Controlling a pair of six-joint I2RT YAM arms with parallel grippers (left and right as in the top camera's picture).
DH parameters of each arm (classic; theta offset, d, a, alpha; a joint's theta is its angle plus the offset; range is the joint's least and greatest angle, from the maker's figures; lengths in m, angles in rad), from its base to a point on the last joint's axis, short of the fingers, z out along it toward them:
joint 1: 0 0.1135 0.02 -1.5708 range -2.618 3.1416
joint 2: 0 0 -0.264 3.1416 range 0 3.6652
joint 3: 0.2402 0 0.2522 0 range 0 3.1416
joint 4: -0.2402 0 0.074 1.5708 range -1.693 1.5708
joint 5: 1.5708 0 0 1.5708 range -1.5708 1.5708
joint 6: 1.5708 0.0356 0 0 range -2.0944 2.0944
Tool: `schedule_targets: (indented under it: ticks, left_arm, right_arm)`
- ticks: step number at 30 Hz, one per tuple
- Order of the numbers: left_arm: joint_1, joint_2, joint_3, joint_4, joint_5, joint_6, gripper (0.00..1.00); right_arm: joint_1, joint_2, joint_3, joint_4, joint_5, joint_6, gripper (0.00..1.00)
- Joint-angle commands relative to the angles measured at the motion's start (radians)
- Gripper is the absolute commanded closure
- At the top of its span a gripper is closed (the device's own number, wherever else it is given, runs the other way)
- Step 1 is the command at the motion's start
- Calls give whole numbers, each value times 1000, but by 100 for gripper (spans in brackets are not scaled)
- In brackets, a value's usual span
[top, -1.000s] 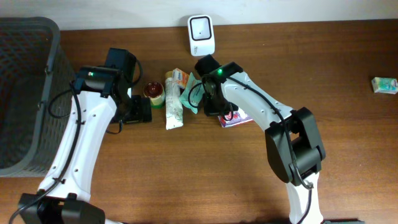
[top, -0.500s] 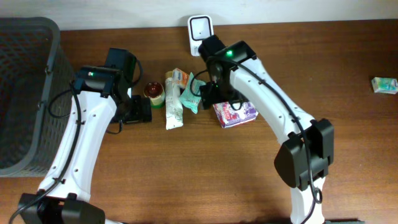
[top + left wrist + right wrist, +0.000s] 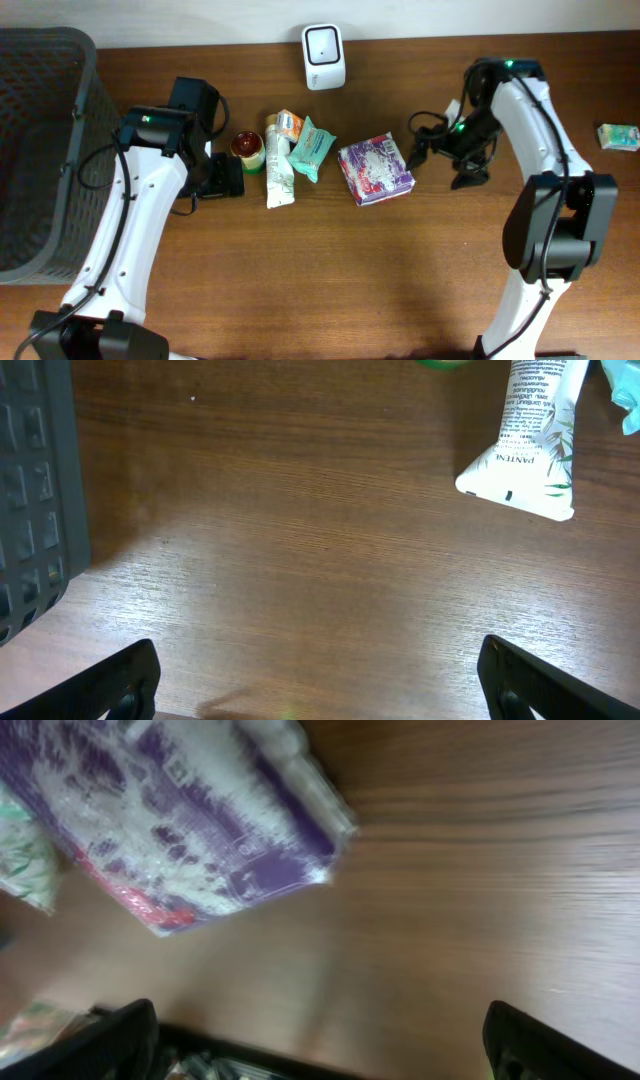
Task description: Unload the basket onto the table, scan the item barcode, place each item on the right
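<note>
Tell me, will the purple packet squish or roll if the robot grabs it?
The purple packet would probably squish a bit: its wrapper looks crinkly and puffy. The shiny plastic may be slippery. It lies flat and boxy, so it likely slides rather than rolls when pushed.

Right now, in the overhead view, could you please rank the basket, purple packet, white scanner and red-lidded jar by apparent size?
1. basket, largest even though the frame crops it
2. purple packet
3. white scanner
4. red-lidded jar
</note>
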State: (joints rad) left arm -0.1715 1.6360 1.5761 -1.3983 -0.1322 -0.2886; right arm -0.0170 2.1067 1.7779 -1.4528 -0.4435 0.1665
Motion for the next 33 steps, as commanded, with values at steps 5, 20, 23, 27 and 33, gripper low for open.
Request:
schedule_targets:
  ticks: [5, 20, 23, 27, 33]
  left_arm:
    - [3, -15, -5, 0, -7, -10, 1]
    - [3, -15, -5, 0, -7, -10, 1]
    - [3, -15, -5, 0, -7, -10, 1]
    - [3, -15, -5, 0, -7, -10, 1]
    - [3, -15, -5, 0, -7, -10, 1]
  right_arm:
    - [42, -14, -177, 180, -159, 137, 38]
    - [45, -6, -243, 292, 59, 353, 89]
    - [63, -6, -245, 293, 59, 367, 91]
    - [87, -6, -253, 356, 60, 367, 91]
    - [89, -6, -252, 625, 62, 362, 77]
